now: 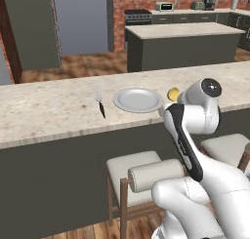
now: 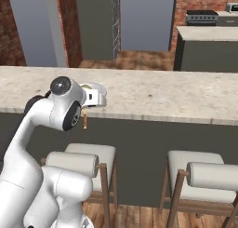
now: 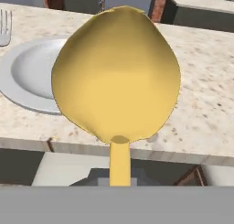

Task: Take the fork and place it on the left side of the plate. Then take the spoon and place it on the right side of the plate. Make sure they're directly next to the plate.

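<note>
The light-grey plate (image 1: 138,99) lies on the long counter (image 1: 49,111). Directly left of it lies the fork (image 1: 100,103), tines pointing away and dark handle toward me; its tines (image 3: 4,29) show at the hand view's left edge beside the plate (image 3: 27,77). My gripper (image 2: 89,103) is shut on the yellow spoon (image 3: 116,77), held in the air over the counter's front edge, right of the plate. The spoon's bowl (image 1: 173,93) points up and its handle (image 2: 85,120) hangs below the hand. The fingertips are on either side of the spoon's handle.
Cushioned stools (image 1: 132,172) (image 2: 204,173) stand under the counter's front edge. A dark kitchen island (image 1: 180,45) stands beyond the counter. Bare counter (image 2: 176,94) stretches to the right of the plate.
</note>
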Controlling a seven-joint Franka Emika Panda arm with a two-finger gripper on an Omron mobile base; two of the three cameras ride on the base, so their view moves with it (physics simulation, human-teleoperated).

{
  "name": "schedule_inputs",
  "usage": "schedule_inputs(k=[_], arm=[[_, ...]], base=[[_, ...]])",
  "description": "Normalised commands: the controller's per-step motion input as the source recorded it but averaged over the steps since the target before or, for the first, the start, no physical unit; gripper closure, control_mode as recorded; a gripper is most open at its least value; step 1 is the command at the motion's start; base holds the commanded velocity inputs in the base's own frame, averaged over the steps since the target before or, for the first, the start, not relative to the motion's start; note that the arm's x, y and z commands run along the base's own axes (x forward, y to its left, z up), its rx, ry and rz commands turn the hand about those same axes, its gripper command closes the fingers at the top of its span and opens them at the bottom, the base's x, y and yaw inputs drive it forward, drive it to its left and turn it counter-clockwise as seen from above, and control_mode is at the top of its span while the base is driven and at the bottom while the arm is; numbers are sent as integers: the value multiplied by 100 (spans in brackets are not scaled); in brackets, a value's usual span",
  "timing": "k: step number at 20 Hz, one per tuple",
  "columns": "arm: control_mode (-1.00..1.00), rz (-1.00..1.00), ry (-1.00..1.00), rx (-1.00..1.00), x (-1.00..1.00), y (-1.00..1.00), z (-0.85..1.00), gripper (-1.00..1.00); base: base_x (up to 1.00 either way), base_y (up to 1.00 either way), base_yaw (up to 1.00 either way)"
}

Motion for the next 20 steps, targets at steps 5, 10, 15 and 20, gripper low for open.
schedule_inputs(k=[5,10,15,20], arm=[[-100,-2,25,0,84,-33,13,100],[-100,-2,29,0,64,-32,5,100],[-100,-1,21,0,49,-25,0,100],[-100,0,8,0,43,-17,-8,100]], base=[[0,0,0],[0,0,0],[0,0,0],[0,0,0]])
